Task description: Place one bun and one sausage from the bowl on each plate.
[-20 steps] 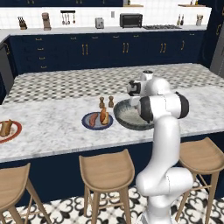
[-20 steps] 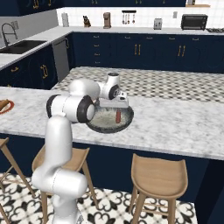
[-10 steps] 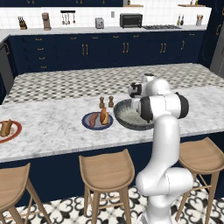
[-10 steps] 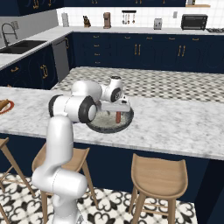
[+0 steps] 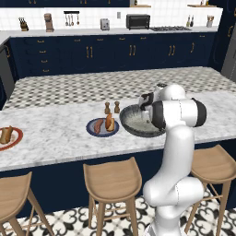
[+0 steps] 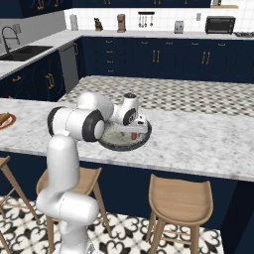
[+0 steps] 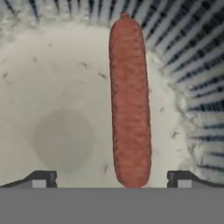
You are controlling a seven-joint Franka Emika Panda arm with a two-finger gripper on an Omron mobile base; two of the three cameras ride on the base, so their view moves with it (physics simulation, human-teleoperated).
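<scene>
One sausage [image 7: 129, 103] in bowl [image 7: 192, 65], end effector [image 7: 111, 178] fingers apart, no legible writing

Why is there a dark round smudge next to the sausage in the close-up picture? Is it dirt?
Hand view: it looks like a soft shadow on the bowl floor, left of the sausage, not dirt; its edges are fuzzy. The base views are too small and blurry to show it.

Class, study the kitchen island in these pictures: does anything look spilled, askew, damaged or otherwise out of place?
Nothing stands out. The blue-rimmed plate sits flat beside the bowl with food on it. One sausage lies on the bowl's floor by its ribbed wall, between the open tool's fingertips. Nothing is spilled on the marble counter.
</scene>
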